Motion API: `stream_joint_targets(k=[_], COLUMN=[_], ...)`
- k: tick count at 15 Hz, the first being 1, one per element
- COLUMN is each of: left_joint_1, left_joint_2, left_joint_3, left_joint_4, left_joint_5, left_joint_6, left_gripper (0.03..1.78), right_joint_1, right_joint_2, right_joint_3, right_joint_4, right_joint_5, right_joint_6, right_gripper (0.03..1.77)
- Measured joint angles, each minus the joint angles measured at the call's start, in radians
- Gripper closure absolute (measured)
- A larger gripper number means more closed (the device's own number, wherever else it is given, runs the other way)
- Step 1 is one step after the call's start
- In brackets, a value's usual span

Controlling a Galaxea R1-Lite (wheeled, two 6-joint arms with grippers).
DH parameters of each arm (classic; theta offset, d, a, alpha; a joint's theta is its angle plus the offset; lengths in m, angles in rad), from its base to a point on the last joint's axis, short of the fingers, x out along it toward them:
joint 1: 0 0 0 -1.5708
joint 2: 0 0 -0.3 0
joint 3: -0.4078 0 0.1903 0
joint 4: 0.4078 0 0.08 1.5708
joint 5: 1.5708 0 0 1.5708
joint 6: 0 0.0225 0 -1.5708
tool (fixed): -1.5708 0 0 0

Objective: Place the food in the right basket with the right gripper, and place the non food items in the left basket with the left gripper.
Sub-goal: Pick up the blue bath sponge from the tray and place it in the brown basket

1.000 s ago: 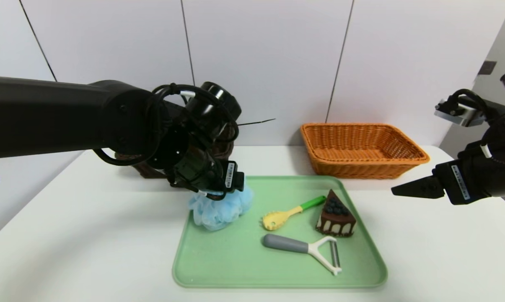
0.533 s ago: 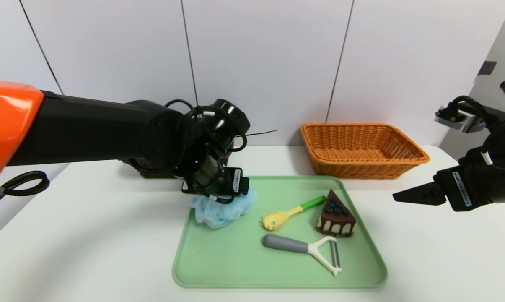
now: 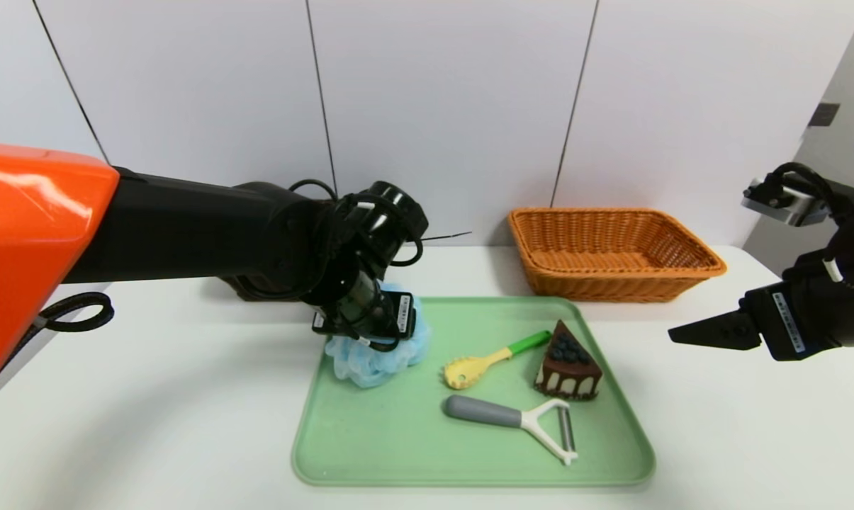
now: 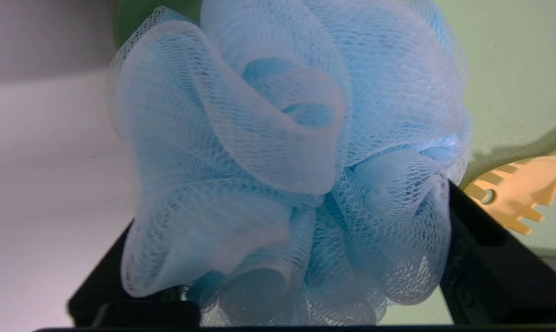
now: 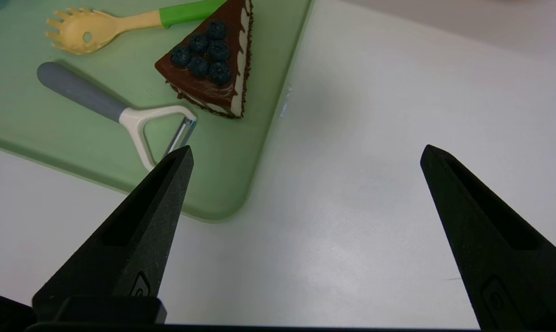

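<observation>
blue mesh bath pouf sits mid-frame, left gripper angled down, fingers straddling it; right gripper hovers far right, fingers spread wide.

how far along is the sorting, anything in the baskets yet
Nothing looks sorted: the orange basket shows empty, and the left basket is mostly hidden behind the left arm. In hand: the left gripper straddles the blue bath pouf on the green tray. Left: pouf, pasta spoon, peeler, and the cake slice for the open right gripper, off the tray's right.
</observation>
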Motion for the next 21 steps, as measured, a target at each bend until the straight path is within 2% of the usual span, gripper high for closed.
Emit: stream_joint_targets(k=[2,5,8,15,21], left_joint_1=[-0.001,-0.001,-0.002,-0.006,-0.037], left_joint_2=[-0.004,-0.016,-0.039,-0.128,-0.265], left_joint_3=[0.0,0.001,0.008,0.019,0.012], left_joint_4=[0.001,0.005,0.011,0.061,0.125], left_joint_5=[0.0,-0.001,-0.003,-0.008,-0.009], left_joint_6=[-0.008,-0.009,-0.006,-0.001,0.013], left_gripper=[0.74,1.02,1.51,1.63,1.65], right_joint_1=[0.0,0.0,0.0,0.0,0.0], right_joint_2=[-0.003,-0.006,-0.009,-0.009,-0.008], right_joint_3=[0.0,0.006,0.009,0.016,0.009], right_joint_4=[0.001,0.001,0.001,0.0,-0.004], right_joint_5=[0.0,0.0,0.0,0.005,0.023], right_joint_6=[0.0,0.0,0.0,0.0,-0.001], right_gripper=[0.1,0.1,0.1,0.1,0.1])
